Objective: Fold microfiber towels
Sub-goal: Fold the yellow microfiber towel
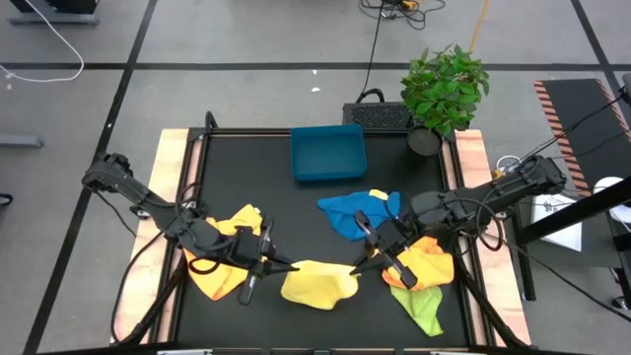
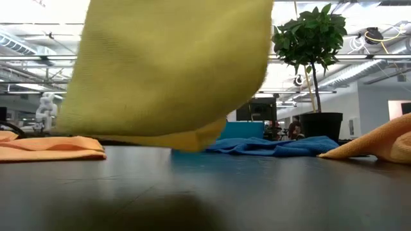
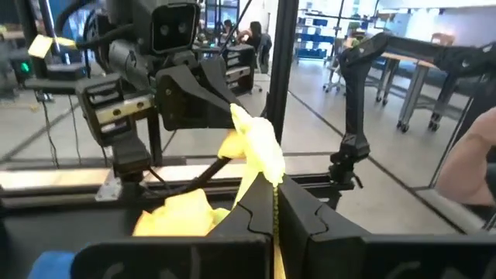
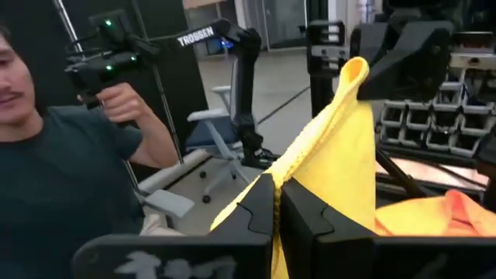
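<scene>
**Both arms pinch one pale yellow towel above the near edge of the table**

From where I stand, the pale yellow towel [image 1: 317,283] is the one in play. It hangs at about six o'clock above the black table [image 1: 237,168], with its two upper corners drawn out sideways. The left gripper [image 1: 279,263] has its fingers clamped tight on the corner toward nine o'clock, and the right gripper [image 1: 363,262] is closed the same way on the corner toward three o'clock. In the left wrist view the cloth runs up from between the left gripper's dark fingers [image 3: 256,213]; the right wrist view shows the same fold rising between the right gripper's fingers [image 4: 298,205]. Seen from table height, the towel hangs as a broad yellow sheet, its lower edge well clear of the tabletop.

The other towels lie loose around it. An orange-yellow towel [image 1: 225,258] is spread under the left arm at about eight o'clock. A blue towel [image 1: 350,212] is crumpled near the centre, just beyond the right gripper. A second orange-yellow towel [image 1: 424,264] lies under the right arm at four o'clock, overlapping a lime green towel [image 1: 424,308] at five o'clock.

The blue tray [image 1: 327,153] stands at twelve o'clock, a potted plant [image 1: 444,91] at one o'clock. A person [image 4: 70,178] in a dark shirt is at the near side of the table, one hand raised.
</scene>
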Robot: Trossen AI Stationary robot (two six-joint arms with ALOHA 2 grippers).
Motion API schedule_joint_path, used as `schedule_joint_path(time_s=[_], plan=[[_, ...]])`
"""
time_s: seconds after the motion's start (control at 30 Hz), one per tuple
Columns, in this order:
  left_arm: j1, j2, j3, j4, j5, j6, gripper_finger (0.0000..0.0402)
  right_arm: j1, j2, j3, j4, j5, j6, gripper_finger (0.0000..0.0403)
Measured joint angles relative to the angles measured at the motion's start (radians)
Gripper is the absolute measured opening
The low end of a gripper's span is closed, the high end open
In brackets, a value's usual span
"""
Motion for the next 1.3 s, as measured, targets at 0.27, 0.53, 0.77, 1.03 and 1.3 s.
schedule_joint_path(time_s=[0.27,0.53,0.77,1.03,1.3], plan=[[0.093,-0.023,-0.006,-0.235,-0.042,-0.062,0.0003,-0.095,0.014,0.000,-0.222,0.205,0.099,0.0000],[0.191,-0.022,-0.056,-0.365,-0.068,-0.120,0.0003,-0.180,0.078,-0.001,-0.288,0.265,0.113,0.0000],[0.262,-0.023,-0.056,-0.381,-0.069,-0.106,0.0003,-0.225,0.082,-0.001,-0.279,0.244,0.092,0.0000],[0.184,-0.046,-0.056,-0.194,0.180,-0.101,0.0002,-0.132,0.065,0.000,-0.097,-0.062,0.112,0.0000],[0.086,-0.049,-0.047,-0.062,0.187,-0.099,0.0002,-0.039,0.064,0.000,0.025,-0.060,0.141,0.0000]])
